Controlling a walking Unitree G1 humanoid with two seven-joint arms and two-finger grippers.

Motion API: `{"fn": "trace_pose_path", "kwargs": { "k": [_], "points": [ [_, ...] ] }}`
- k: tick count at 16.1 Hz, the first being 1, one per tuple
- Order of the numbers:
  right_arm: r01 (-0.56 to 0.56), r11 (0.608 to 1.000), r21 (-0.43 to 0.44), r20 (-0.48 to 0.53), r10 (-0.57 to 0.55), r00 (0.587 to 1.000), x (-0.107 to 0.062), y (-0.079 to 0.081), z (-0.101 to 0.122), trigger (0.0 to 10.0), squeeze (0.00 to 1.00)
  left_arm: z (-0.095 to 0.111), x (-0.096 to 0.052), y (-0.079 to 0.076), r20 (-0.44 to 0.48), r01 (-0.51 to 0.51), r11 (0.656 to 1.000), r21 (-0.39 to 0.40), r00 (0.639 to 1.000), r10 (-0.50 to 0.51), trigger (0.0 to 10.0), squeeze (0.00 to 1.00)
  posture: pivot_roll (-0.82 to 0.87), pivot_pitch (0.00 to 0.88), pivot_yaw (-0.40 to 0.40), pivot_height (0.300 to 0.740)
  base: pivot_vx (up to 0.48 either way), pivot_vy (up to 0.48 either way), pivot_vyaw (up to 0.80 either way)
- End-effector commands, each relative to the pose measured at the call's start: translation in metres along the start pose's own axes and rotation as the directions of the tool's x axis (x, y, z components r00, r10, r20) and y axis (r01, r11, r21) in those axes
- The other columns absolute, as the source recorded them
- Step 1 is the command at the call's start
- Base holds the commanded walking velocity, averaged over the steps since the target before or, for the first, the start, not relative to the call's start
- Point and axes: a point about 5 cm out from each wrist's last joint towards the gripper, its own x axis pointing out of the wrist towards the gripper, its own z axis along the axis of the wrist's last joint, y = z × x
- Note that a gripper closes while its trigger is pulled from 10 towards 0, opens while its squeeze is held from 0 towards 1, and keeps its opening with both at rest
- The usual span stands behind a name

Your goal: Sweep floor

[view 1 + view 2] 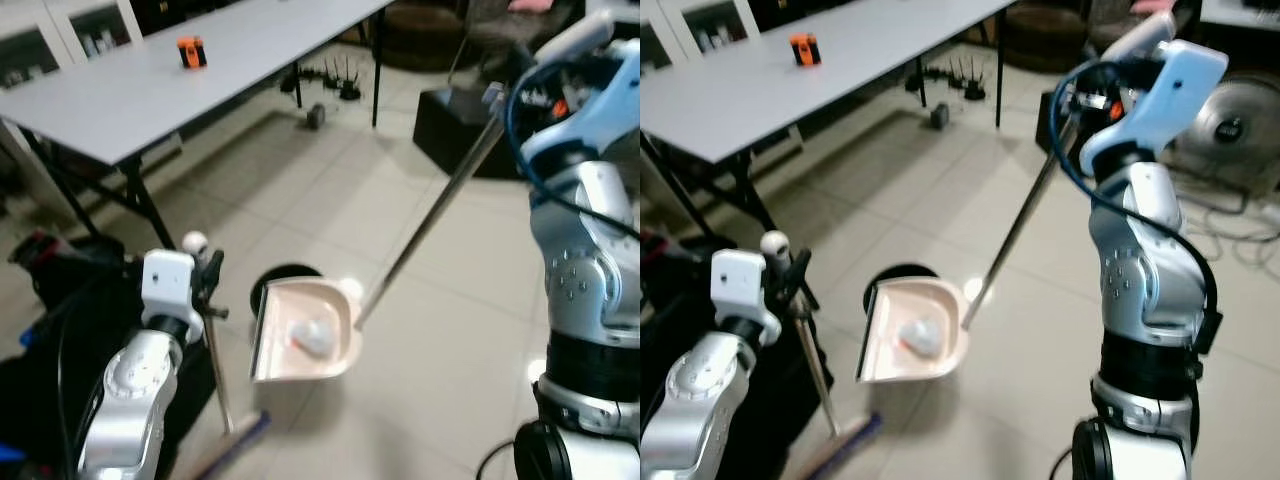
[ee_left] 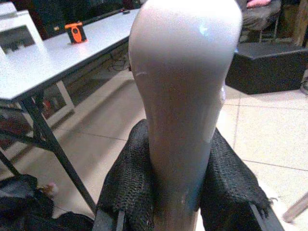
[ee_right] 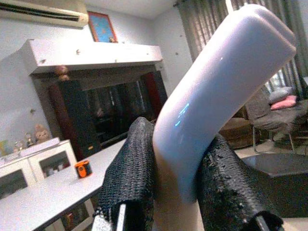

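Observation:
A beige dustpan (image 1: 330, 365) is held above the tiled floor in front of me, with a white crumpled wad (image 1: 312, 337) inside it. Its long metal pole (image 1: 430, 220) slants up to my right gripper (image 1: 1080, 100), which is shut on the pale handle (image 3: 216, 91) between its black fingers (image 3: 130, 178). My left gripper (image 1: 205, 275) is shut on the broom handle (image 2: 185, 96) near its rounded top. The broom stick (image 1: 215, 360) runs down to the broom head (image 1: 235, 440), just left of the dustpan at the bottom edge.
A grey table (image 1: 150, 90) with an orange object (image 1: 191, 52) stands at the back left. A black round thing (image 1: 290, 272) lies behind the dustpan. A black box (image 1: 450, 130) sits at the back right, a fan (image 1: 1235, 125) beyond it. Dark bags (image 1: 60, 300) crowd my left.

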Motion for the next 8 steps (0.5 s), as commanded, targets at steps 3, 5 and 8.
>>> {"fn": "trace_pose_path", "kwargs": {
  "k": [3, 5, 8],
  "points": [
    [0.026, 1.0, -0.005, 0.061, -0.026, 0.998, 0.0012, -0.0061, 0.0115, 10.0, 0.0, 0.0108, 0.0071, -0.0034, 0.046, 0.026, 1.0, 0.003, 0.999, -0.026, 10.0, 0.0, 0.04, 0.0, 0.079, 0.74, 0.376, 0.0, 0.0],
    [0.031, 1.0, 0.004, 0.066, -0.031, 0.997, 0.0004, -0.0067, 0.0124, 10.0, 0.0, 0.0125, 0.0098, -0.0026, 0.053, 0.025, 1.0, 0.007, 0.998, -0.025, 10.0, 0.0, 0.04, 0.0, 0.084, 0.74, 0.375, 0.0, 0.0],
    [0.038, 0.999, 0.003, 0.065, -0.038, 0.997, -0.0002, -0.008, 0.0122, 10.0, 0.0, 0.0132, 0.0111, -0.0035, 0.057, 0.034, 0.999, 0.008, 0.998, -0.034, 10.0, 0.0, 0.03, 0.0, 0.088, 0.74, 0.375, 0.0, 0.0]
  ]
}}
